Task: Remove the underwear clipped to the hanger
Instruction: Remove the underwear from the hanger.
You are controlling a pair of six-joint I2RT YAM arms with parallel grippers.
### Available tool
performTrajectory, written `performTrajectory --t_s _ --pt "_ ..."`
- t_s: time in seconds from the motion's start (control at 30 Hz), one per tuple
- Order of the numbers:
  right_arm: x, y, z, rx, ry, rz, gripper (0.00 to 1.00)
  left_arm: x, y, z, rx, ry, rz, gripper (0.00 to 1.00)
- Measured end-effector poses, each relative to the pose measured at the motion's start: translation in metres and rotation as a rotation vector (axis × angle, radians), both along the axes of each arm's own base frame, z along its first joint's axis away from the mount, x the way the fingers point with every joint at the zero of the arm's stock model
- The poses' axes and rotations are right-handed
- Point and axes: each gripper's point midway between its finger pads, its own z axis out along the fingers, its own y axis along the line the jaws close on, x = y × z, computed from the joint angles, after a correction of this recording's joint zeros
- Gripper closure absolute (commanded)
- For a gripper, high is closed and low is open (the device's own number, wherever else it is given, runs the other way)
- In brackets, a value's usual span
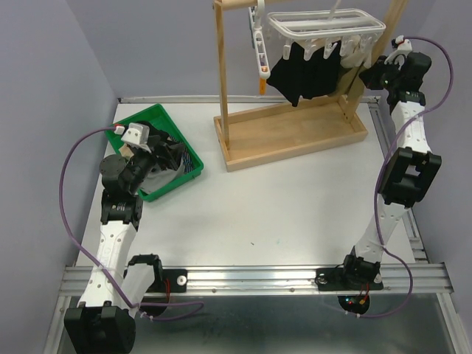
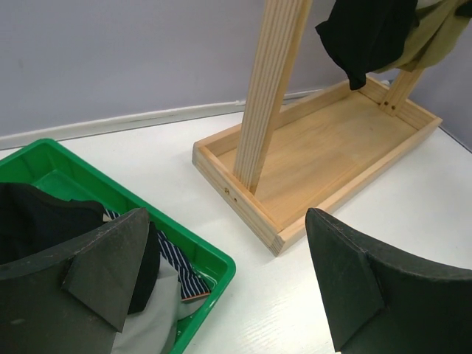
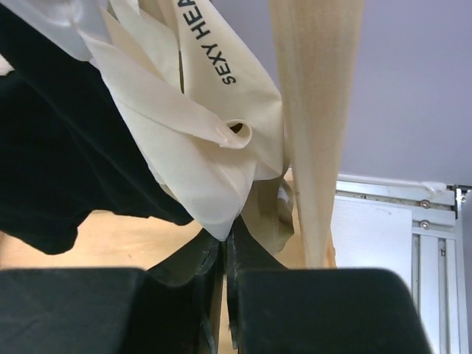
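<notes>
— What's on the left side?
— My left pincer (image 2: 228, 276) hangs with its fingers wide apart, holding nothing, over the green bin (image 1: 164, 110) at the left of the table (image 1: 295, 214). In the bin lie striped navy underwear (image 2: 177, 259) and some dark and grey cloth.
— And mid-frame?
— The wooden stand (image 1: 295, 139) sits at the upper middle, with the white clip hanger (image 1: 324, 26) up on it. Black underwear (image 1: 302, 74) hangs clipped there, with the pale tan underwear (image 3: 184, 140) just right of it.
— The right side?
— My right pincer (image 3: 225, 254) is together, clamped on the lower tip of the pale tan underwear. The black underwear crowds it on the left. The stand's upright post (image 3: 317, 110) rises close beside the fingers on the right.
</notes>
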Motion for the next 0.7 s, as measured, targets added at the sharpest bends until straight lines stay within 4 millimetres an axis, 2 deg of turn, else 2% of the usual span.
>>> performTrajectory --t_s 0.17,0.33,0.57,0.7 --pt "-0.005 0.009 0.001 0.014 0.001 0.046 1.0 -0.004 -0.006 0.007 0.0 -0.032 -0.039 0.01" --pt "-0.033 0.029 0.006 0.042 0.011 0.128 0.99 -0.008 -0.013 0.004 -0.007 -0.03 -0.08 0.01" --pt "-0.085 0.063 0.046 0.067 -0.034 0.255 1.0 -0.015 -0.025 0.007 -0.022 -0.045 -0.151 0.01" --pt "-0.109 0.079 0.07 0.084 -0.067 0.319 0.99 -0.022 -0.041 0.015 -0.041 -0.07 -0.219 0.01"
